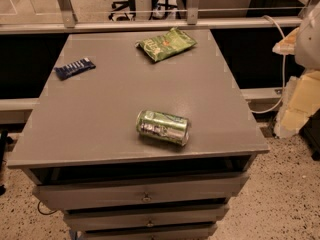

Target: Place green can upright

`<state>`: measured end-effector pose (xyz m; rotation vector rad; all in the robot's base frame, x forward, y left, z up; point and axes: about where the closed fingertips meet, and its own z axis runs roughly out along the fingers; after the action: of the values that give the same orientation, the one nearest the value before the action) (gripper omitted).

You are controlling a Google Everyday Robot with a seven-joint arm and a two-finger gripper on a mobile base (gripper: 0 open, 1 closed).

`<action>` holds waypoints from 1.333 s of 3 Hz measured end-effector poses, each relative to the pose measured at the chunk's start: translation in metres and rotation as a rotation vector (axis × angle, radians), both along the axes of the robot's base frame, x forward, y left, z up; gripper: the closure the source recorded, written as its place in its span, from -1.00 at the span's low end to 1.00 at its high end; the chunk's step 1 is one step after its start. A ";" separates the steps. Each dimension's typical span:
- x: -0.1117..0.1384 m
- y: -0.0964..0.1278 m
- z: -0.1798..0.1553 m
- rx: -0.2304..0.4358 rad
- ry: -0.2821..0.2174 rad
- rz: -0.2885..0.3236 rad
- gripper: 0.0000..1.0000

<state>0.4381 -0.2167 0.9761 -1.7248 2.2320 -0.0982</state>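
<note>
The green can (163, 127) lies on its side near the front edge of the grey tabletop (100, 109). Its silver top points to the right and its sides are green with silvery patches. My gripper (298, 106) shows as a pale shape on the arm at the right edge of the camera view. It hangs beside the table, well to the right of the can and apart from it. Nothing is held in it that I can see.
A flat green snack bag (167, 44) lies at the back of the tabletop. A dark blue packet (74, 68) lies at the back left. Drawers (145, 194) sit under the top. A white cable (280, 59) and a rail (150, 25) run behind the table.
</note>
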 end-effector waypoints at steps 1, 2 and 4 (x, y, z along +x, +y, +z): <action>0.000 0.000 0.000 0.000 0.000 0.000 -1.00; 0.002 0.022 -0.007 0.032 -0.005 0.033 -1.00; 0.016 0.133 -0.039 0.110 0.015 0.075 -1.00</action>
<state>0.4544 -0.0832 0.9370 -1.7535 2.1376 0.0543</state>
